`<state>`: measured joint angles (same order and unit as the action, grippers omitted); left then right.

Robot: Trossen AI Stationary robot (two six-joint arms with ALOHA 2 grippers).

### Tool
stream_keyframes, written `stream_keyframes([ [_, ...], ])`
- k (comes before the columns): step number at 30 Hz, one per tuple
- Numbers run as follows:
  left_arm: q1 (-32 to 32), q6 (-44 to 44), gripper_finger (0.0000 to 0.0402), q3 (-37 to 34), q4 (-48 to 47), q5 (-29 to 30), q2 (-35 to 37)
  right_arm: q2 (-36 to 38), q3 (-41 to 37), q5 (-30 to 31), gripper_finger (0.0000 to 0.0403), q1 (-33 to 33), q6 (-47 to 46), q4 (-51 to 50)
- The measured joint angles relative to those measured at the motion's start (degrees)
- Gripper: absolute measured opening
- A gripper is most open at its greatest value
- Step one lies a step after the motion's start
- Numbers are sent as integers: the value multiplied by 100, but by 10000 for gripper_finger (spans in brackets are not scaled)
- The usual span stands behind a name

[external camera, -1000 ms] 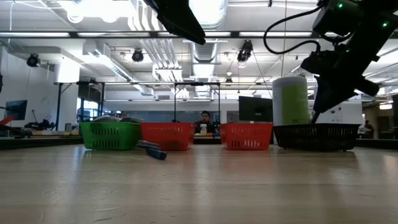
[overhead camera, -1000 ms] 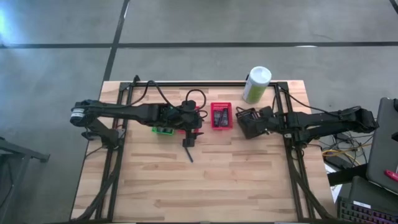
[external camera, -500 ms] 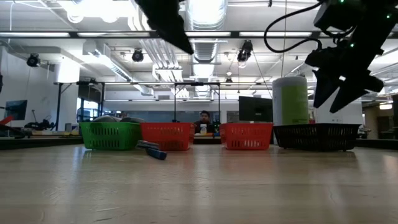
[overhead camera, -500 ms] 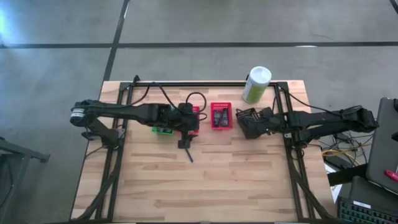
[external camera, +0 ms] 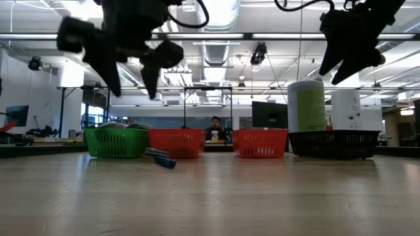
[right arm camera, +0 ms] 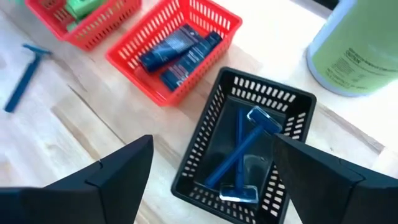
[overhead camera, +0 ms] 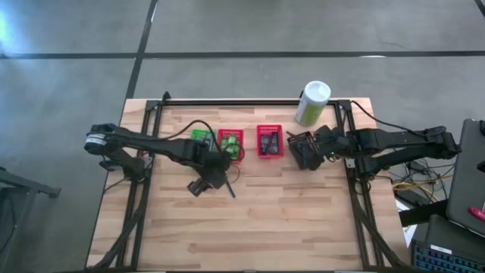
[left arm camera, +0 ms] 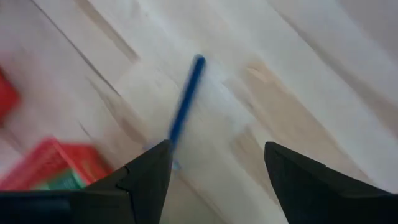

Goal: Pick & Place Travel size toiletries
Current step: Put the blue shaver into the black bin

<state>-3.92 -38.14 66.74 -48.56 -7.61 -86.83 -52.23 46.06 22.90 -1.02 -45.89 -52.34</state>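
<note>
A thin blue razor (left arm camera: 186, 99) lies flat on the wooden table (overhead camera: 265, 220), near the red baskets; it also shows in the high view (overhead camera: 229, 188) and the low view (external camera: 161, 158). My left gripper (left arm camera: 216, 149) is open and empty above the table, close to the razor on its left side (overhead camera: 198, 186). My right gripper (right arm camera: 211, 143) is open and empty, high above the black basket (right arm camera: 261, 87), which holds two blue razors (right arm camera: 242, 152). A red basket (right arm camera: 134, 65) holds dark flat tubes (right arm camera: 177, 53).
In a row along the far half stand a green basket (overhead camera: 201, 137), a red basket with green tubes (overhead camera: 230, 144), a second red basket (overhead camera: 269, 142) and the black basket (overhead camera: 303, 157). A white-and-green canister (overhead camera: 312, 103) stands behind the black basket. Bare wood spreads toward the near edge.
My left gripper has swung from over the red basket toward the table's left and near edges, has come down and has turned, uncovering the green and red baskets. My right gripper has risen above the black basket. The razor on the table has stayed in place.
</note>
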Motion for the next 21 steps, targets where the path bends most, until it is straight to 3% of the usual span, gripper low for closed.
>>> stream_keyframes([
  [7,100,-116,259,-832,1909,-71,-32,-37,123,-18,326,-26,-45,20],
  [11,103,-190,259,-984,1992,-349,-271,-71,116,-26,325,-26,-83,51],
  [17,195,-244,257,-903,2484,-319,-821,-315,153,-48,315,-87,-103,248],
  [21,292,-283,241,-755,2315,-298,-1147,-550,266,-74,302,-245,-70,324],
])
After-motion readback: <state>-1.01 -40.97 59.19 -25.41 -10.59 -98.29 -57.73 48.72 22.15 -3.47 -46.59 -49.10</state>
